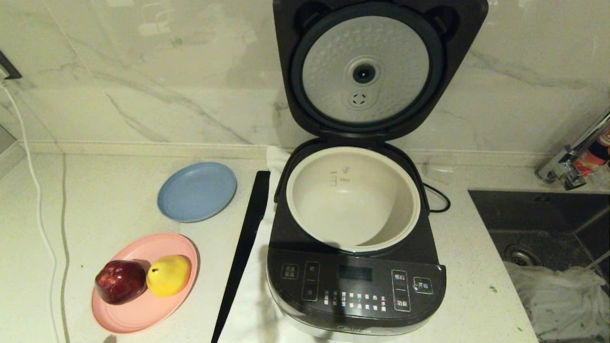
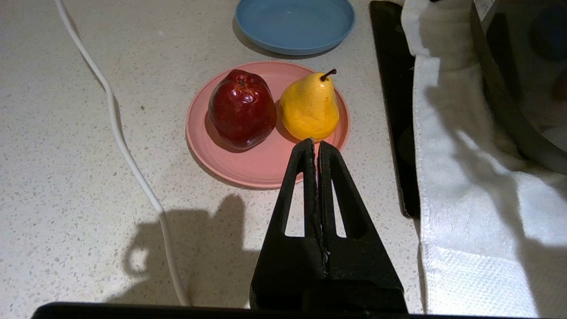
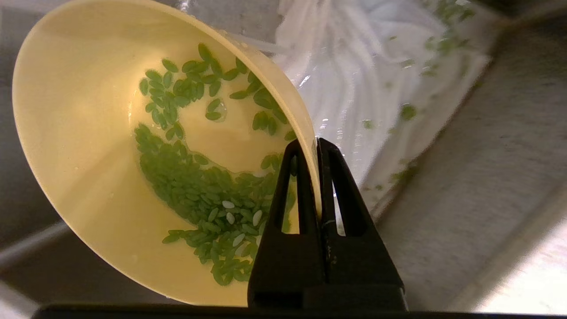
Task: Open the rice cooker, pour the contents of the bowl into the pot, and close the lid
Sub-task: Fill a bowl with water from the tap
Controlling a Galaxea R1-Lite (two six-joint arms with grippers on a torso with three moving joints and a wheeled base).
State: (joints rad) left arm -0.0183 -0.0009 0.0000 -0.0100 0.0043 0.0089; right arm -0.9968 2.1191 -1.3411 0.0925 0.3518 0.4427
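Rice cooker point(image 1: 355, 290): nearest, on the counter, lid point(image 1: 367, 71) raised upright, cream pot point(image 1: 352, 197) seated inside. Left gripper point(image 2: 316, 146): fingers pressed together on nothing, above pink plate point(image 2: 261, 166) bearing 1 apple point(image 2: 241, 108) and 1 pear point(image 2: 310, 108); blue plate point(image 2: 294, 22) beyond. Right gripper point(image 3: 316, 148): fingers clamped on rim of tilted yellow bowl point(image 3: 84, 177), green contents point(image 3: 199, 186) inside.

Rice cooker point(image 1: 356, 286): dark glossy plastic shell; lid point(image 1: 380, 66) lined with a dimpled matt silver metal plate. Pot point(image 1: 353, 197): smooth cream coating, slight sheen. Bowl point(image 3: 88, 133): pale yellow smooth plastic, wet; green grains point(image 3: 195, 186) glistening. Counter point(image 1: 95, 190): speckled polished stone. Wall point(image 1: 143, 71): veined glossy marble. Towel point(image 2: 465, 177): white woven cloth. Plates, blue point(image 1: 197, 191) and pink point(image 1: 143, 305): matt plastic. Apple point(image 1: 120, 281): waxy gloss. Tap point(image 1: 572, 157), 3 o'clock: shiny chrome.
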